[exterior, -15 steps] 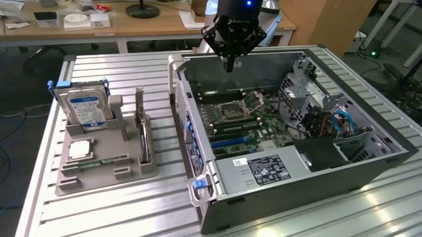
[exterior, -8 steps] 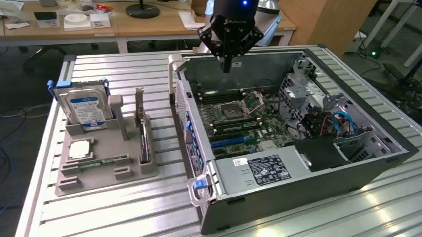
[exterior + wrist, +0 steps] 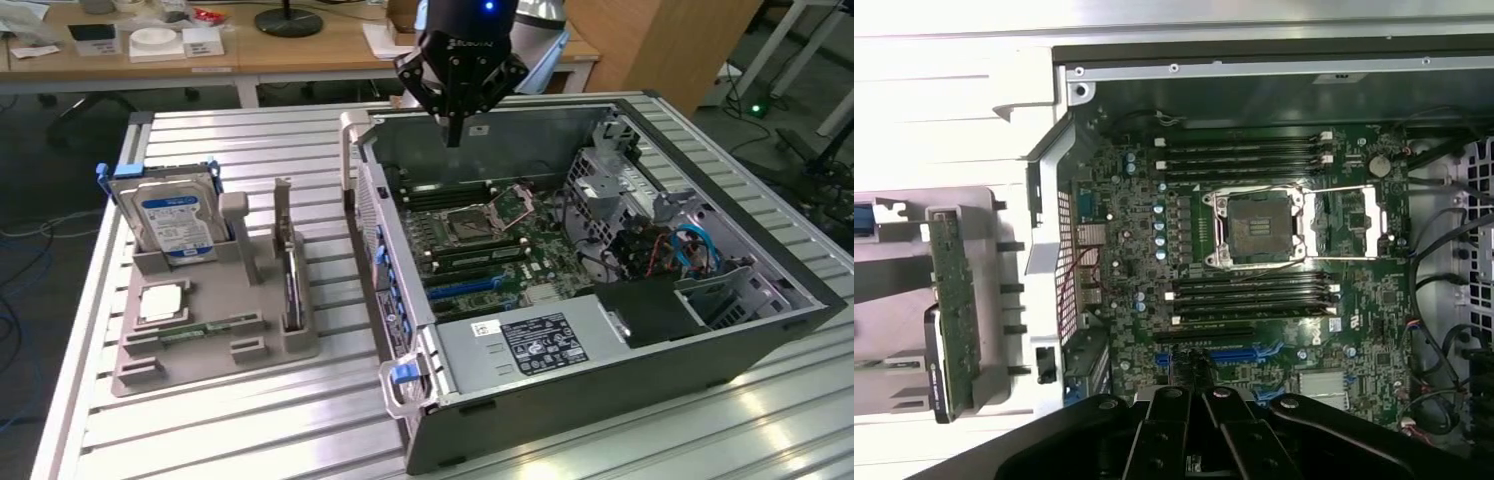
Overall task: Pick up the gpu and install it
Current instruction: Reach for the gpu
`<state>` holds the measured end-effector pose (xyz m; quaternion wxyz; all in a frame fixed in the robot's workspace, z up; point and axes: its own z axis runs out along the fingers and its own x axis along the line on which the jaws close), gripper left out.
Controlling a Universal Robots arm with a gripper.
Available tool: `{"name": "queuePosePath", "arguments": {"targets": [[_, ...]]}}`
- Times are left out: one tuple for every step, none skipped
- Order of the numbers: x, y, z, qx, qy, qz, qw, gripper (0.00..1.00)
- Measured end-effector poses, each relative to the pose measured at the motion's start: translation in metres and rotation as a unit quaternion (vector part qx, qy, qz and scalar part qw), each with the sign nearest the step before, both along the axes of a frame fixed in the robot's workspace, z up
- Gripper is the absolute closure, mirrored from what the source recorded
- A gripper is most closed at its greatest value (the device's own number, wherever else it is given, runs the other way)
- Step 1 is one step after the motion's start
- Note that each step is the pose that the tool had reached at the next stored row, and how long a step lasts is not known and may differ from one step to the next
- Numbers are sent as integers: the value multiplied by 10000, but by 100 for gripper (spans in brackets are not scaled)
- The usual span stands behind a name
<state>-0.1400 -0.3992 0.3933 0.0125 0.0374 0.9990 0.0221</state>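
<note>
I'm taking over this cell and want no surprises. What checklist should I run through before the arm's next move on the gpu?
1. gpu stands upright in the grey holder: ok.
2. gripper is shut and holds nothing: ok.
3. gripper above the gpu: not ok. It hangs over the open computer case.
4. Case side open, motherboard exposed: ok.
5. Blue expansion slot free of any card: ok.
6. Cables clear of that slot: cannot tell.
</note>
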Motion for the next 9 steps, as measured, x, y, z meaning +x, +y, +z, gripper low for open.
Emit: {"name": "queuePosePath", "arguments": {"targets": [[-8, -1, 0, 0, 0, 0, 10000, 90], [-16, -1, 0, 0, 0, 0, 10000, 90], [-23, -1, 0, 0, 0, 0, 10000, 90], [-31, -2, 0, 0, 0, 0, 10000, 90], [-38, -2, 0, 0, 0, 0, 10000, 90], [-46, -3, -1, 1, 0, -1, 10000, 90], [-53, -3, 0, 0, 0, 0, 10000, 90], [-60, -4, 0, 0, 0, 0, 10000, 90], [-67, -4, -1, 1, 0, 0, 10000, 90]]}}
